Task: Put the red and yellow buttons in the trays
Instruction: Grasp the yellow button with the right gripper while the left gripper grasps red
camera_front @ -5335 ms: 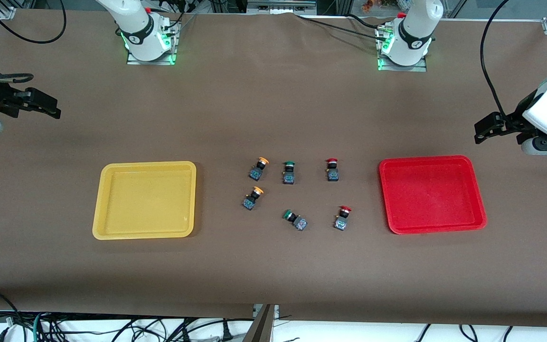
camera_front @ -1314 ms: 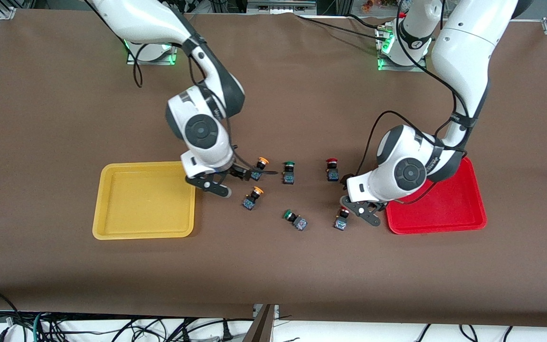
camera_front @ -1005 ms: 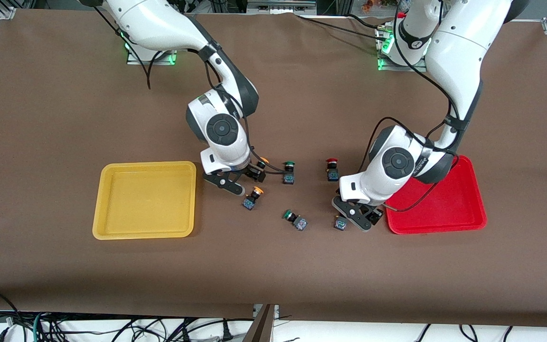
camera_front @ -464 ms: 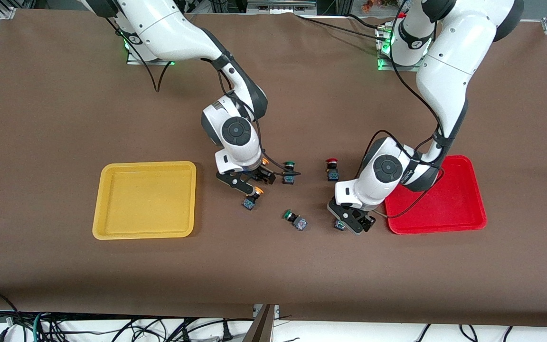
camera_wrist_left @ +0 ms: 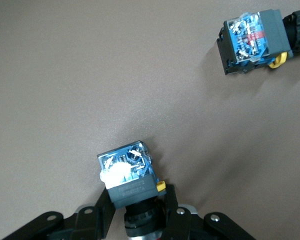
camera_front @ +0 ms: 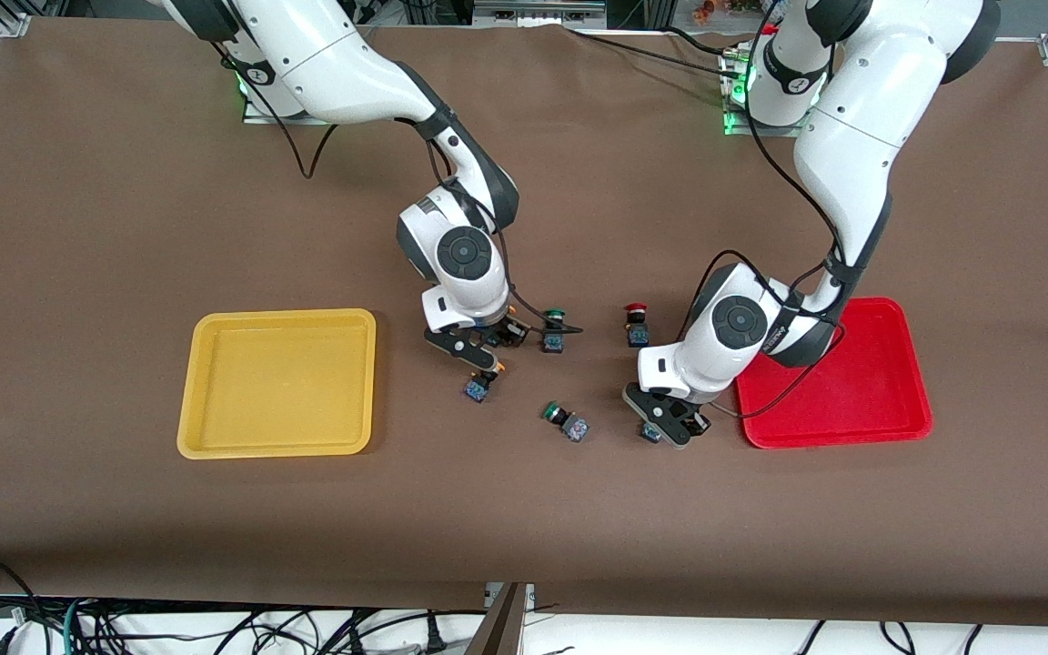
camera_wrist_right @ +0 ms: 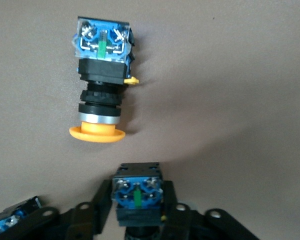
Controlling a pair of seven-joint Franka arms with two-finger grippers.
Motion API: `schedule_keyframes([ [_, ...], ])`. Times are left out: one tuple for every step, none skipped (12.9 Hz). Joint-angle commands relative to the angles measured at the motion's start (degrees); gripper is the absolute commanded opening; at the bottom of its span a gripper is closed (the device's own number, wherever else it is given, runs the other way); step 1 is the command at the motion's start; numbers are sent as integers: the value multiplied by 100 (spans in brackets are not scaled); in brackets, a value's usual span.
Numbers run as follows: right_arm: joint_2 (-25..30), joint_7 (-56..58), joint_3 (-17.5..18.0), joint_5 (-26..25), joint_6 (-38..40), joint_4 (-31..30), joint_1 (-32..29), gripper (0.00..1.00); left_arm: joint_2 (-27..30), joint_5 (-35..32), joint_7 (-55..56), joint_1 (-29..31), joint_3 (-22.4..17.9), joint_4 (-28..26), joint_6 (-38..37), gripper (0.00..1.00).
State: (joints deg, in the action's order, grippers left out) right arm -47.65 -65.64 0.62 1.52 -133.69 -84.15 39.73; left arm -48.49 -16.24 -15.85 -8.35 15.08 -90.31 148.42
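Observation:
My right gripper (camera_front: 485, 350) is down on the table beside the yellow tray (camera_front: 215, 448), closing on a yellow button (camera_wrist_right: 138, 197) by its dark base; the cap is hidden. The second yellow button (camera_front: 478, 389) lies just nearer the camera and also shows in the right wrist view (camera_wrist_right: 102, 85). My left gripper (camera_front: 667, 423) is down beside the red tray (camera_front: 851, 441), closing on a red button (camera_wrist_left: 130, 175), whose cap is hidden. The other red button (camera_front: 637, 326) stands free, farther from the camera.
Two green-capped switches sit between the grippers, one (camera_front: 553, 332) close to my right gripper, one (camera_front: 566, 421) lying close to my left gripper. A further switch (camera_wrist_left: 252, 42) shows in the left wrist view, cap out of view. Both trays hold nothing.
Both arms swung in from the table's ends and came down. In the last second each gripper slid over its button, and the fingers are now closing on the base.

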Motion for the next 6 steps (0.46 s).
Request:
schedule_keyframes([
  [36,77,-54,33,1,48,35,0,-3,-160,-77,8,-14,101,20,1],
  [141,165,-71,41,80,48,18,0,85,-160,-68,17,-5,84,-24,1],
  [308,357,-88,33,428,83,-78,0,216,-160,-68,43,-5,57,-50,1],
  [466,759,-89,41,867,118,-297,0,417,-160,-50,35,-5,-21,-163,1],
  [685,1233,-89,50,1245,118,-508,0,620,-143,-33,17,-5,-48,-565,1],
  [826,1786,-89,50,1667,118,-762,0,787,-142,-33,17,47,-22,-1117,0],
])
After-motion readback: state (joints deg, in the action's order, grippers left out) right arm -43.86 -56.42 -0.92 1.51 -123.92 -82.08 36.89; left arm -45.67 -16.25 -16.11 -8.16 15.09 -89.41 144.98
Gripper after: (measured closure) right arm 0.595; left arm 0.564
